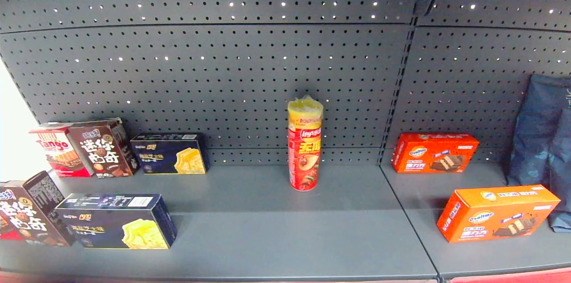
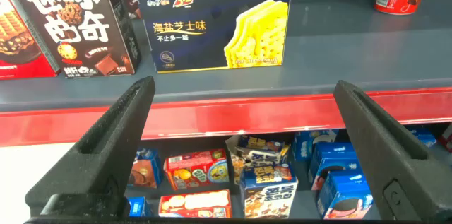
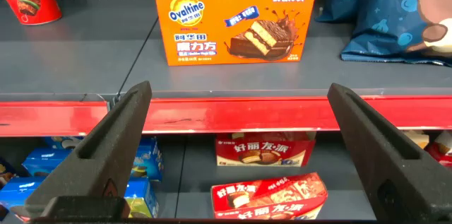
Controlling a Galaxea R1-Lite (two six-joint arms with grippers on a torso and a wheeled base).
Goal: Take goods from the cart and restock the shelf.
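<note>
Goods: a chip can (image 1: pixel 305 144) is standing upright, alone in the middle of the shelf (image 1: pixel 267 225) and near the back panel.
Left neighbours: two navy cracker boxes (image 1: pixel 119 221) are sitting one behind the other, with brown cookie boxes (image 1: pixel 103 147) and a red wafer box (image 1: pixel 60 149) beside them.
Right neighbours: two orange cake boxes (image 1: pixel 496 213) are lying front and back, with blue bags (image 1: pixel 542 140) leaning at the far end.
Handling: the can is likely feeling light, stiff and smooth, and it is tall enough to tip. Taking it around mid-body looks safest. The boxes are probably thin card that dents, so gripping across the narrow faces is looking best.
Left gripper (image 2: pixel 245 88): it is hanging in front of the shelf edge facing a cracker box, with its fingers spread wide and carrying nothing.
Right gripper (image 3: pixel 240 91): it is facing the front cake box, with its fingers also wide apart and empty.
Below: small snack boxes (image 3: pixel 265 150) are filling the lower tier.
</note>
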